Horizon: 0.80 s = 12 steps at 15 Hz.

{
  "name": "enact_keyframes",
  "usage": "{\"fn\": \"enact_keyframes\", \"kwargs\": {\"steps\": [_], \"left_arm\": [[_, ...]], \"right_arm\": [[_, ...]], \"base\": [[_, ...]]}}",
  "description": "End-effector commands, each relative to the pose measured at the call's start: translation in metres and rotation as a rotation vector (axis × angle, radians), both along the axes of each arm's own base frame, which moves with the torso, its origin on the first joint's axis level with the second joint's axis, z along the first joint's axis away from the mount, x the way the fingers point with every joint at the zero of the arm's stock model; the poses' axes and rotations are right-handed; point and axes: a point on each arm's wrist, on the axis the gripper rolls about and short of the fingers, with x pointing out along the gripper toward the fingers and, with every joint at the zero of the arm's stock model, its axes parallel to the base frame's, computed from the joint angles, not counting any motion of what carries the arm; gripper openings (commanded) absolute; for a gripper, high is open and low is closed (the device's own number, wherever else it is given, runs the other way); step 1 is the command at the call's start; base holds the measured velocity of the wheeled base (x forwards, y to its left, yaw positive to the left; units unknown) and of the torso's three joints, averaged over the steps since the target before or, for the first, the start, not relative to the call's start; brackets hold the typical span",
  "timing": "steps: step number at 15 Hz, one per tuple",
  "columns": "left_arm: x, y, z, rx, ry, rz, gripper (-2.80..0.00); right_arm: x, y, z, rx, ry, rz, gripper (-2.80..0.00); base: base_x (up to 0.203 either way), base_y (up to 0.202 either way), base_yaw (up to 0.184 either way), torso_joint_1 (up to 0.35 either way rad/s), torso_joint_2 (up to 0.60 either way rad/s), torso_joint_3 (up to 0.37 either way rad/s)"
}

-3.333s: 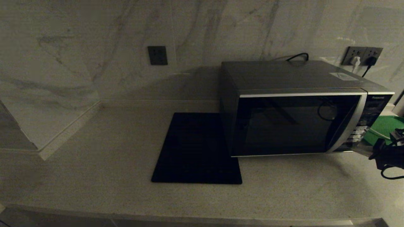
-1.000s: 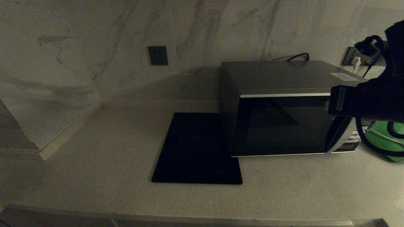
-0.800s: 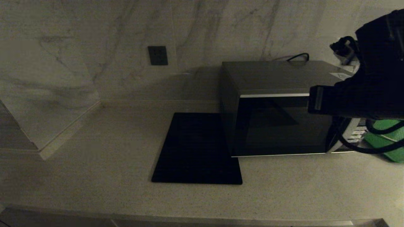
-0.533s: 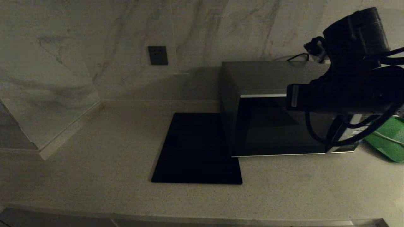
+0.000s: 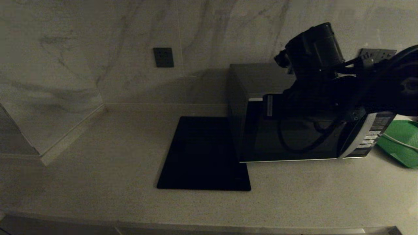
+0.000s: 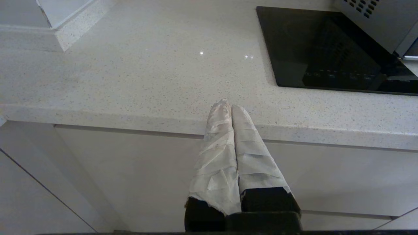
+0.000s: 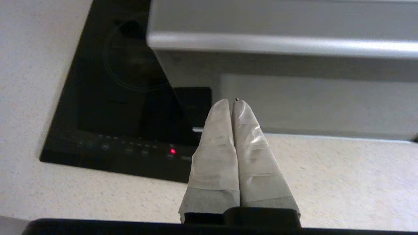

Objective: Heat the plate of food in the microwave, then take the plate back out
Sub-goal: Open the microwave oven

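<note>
Reaching arm: the right arm is seen in the head view stretched across the upper front of the microwave (image 5: 294,143), its dark links and cables covering the top edge of the door.
Right gripper: the right gripper (image 7: 233,101) is shown in its wrist view with the two tape-wrapped fingers (image 7: 215,156) pressed together, closed on nothing; it is held in front of the dark glass door, below the silver trim, and contact with the door cannot be told.
Left gripper: the left gripper (image 6: 230,106) is parked low at the front edge of the tabletop (image 6: 130,75), its wrapped fingers shut against each other and empty.
Microwave: it is set on the tabletop against the marble wall (image 5: 98,49), right of the middle of the head view; the door is closed, and the button panel (image 5: 372,133) is seen at its right end.
Plate of food: it is not seen in any view, and whether it is behind the dark glass cannot be told.
Black mat: the flat black square mat (image 5: 202,156) is laid on the tabletop just beside the microwave's left side, its right edge tucked at the casing; a small red light (image 7: 172,151) is shown along its near edge in the right wrist view.
Green tray: a green tray (image 5: 400,143) is partly seen to the right of the microwave.
Sockets: one dark wall socket (image 5: 163,57) is mounted left of the microwave, another socket plate (image 5: 375,54) behind the arm.
</note>
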Motion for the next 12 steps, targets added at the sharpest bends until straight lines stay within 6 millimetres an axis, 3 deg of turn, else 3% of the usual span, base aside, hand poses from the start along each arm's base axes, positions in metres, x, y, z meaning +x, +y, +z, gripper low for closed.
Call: {"fn": "enact_keyframes", "kwargs": {"steps": [1,12], "left_arm": [[0.0,0.0,0.0,-0.001,0.0,0.0,-2.8],[0.0,0.0,0.0,-0.001,0.0,0.0,-2.8]], "right_arm": [[0.014,0.014,-0.009,-0.007,0.01,0.004,-2.8],[0.04,0.037,-0.014,0.014,-0.02,0.007,-2.8]], "base": [[0.0,0.0,0.0,0.0,0.0,0.0],[0.0,0.0,0.0,0.0,0.0,0.0]]}}
